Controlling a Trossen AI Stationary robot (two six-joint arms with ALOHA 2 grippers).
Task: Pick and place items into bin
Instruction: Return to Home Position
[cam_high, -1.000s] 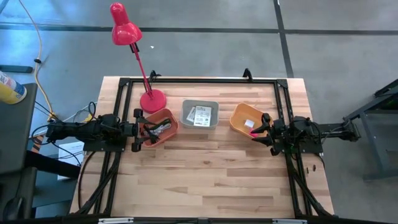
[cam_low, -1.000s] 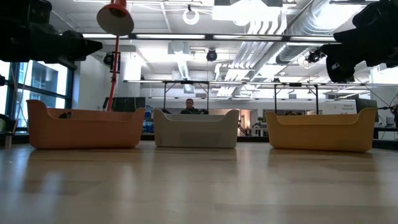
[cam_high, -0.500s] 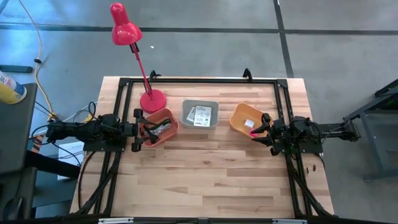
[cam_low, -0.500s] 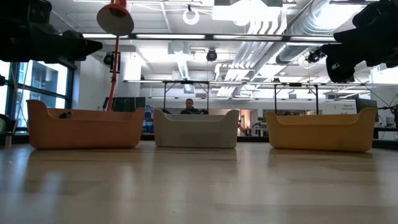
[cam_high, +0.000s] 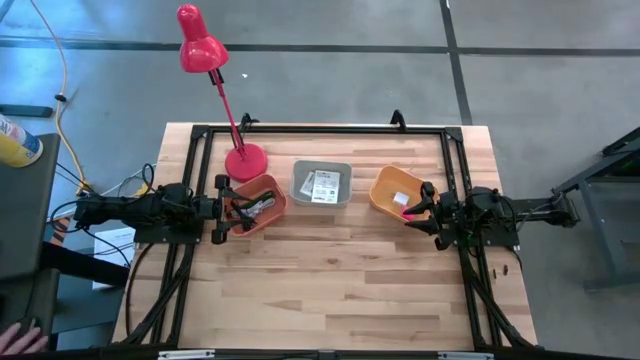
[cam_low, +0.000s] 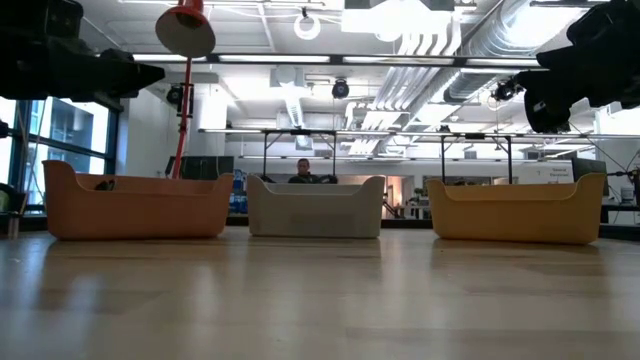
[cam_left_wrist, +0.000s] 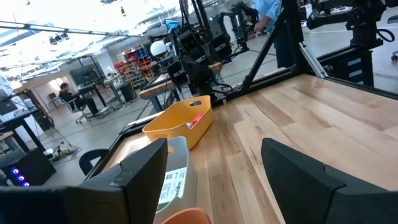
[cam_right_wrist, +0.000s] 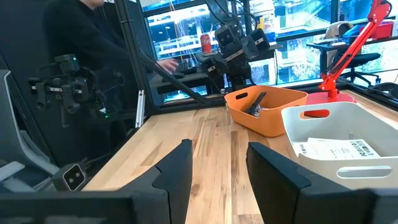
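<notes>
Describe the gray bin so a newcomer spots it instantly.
On the light wooden table, three bins sit in a row by the red desk lamp. The gray rectangular plastic bin is the middle one, holding white printed packets; both neighbours are orange.

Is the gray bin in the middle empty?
No, white packets with black print lie inside the gray bin in the high view.

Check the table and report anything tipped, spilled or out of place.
Nothing stands out. The gray bin, white packets lying inside, stands upright in a row between the left orange bin and right orange bin. Left gripper and right gripper hang open by them, holding nothing.
</notes>
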